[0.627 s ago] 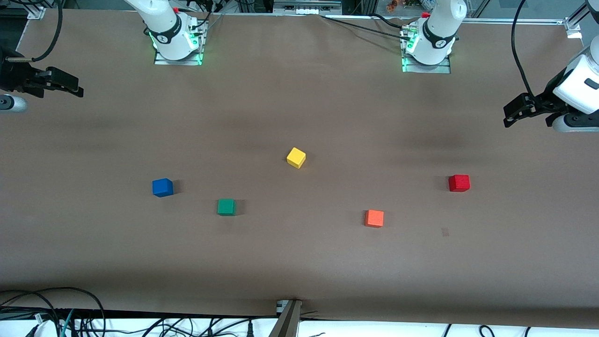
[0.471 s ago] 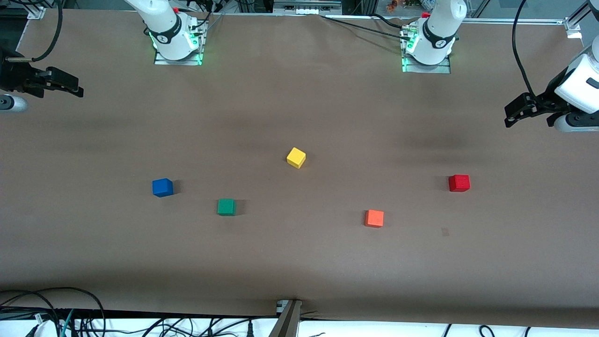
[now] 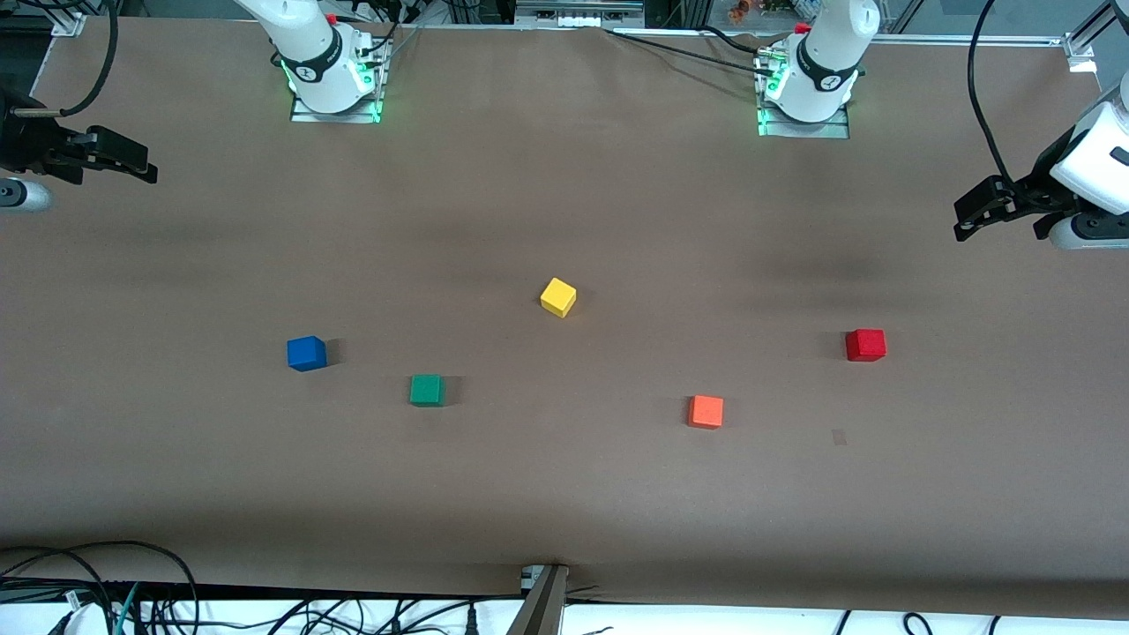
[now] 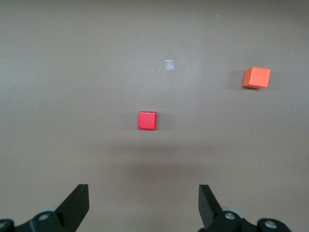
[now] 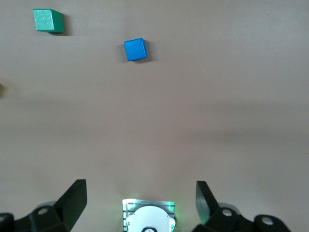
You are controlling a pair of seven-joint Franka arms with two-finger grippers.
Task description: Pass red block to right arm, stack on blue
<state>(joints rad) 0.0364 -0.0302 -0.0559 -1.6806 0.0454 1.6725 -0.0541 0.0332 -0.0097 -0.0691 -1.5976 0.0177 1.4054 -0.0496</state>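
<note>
The red block [image 3: 865, 344] lies on the brown table toward the left arm's end; it also shows in the left wrist view [image 4: 147, 120]. My left gripper [image 3: 968, 218] hangs open and empty over the table's edge at that end, well apart from the block [image 4: 144, 205]. The blue block [image 3: 306, 353] sits toward the right arm's end and shows in the right wrist view [image 5: 134, 49]. My right gripper [image 3: 132, 164] waits open and empty over that end's table edge [image 5: 141, 203].
A yellow cube [image 3: 557, 296] sits mid-table. A green cube [image 3: 427, 389] lies beside the blue block. An orange cube [image 3: 706, 411] lies nearer the front camera than the red block. The arm bases [image 3: 333, 79] [image 3: 804, 88] stand along the table's back edge.
My left gripper has hardly moved. The right arm and all cubes have not moved.
</note>
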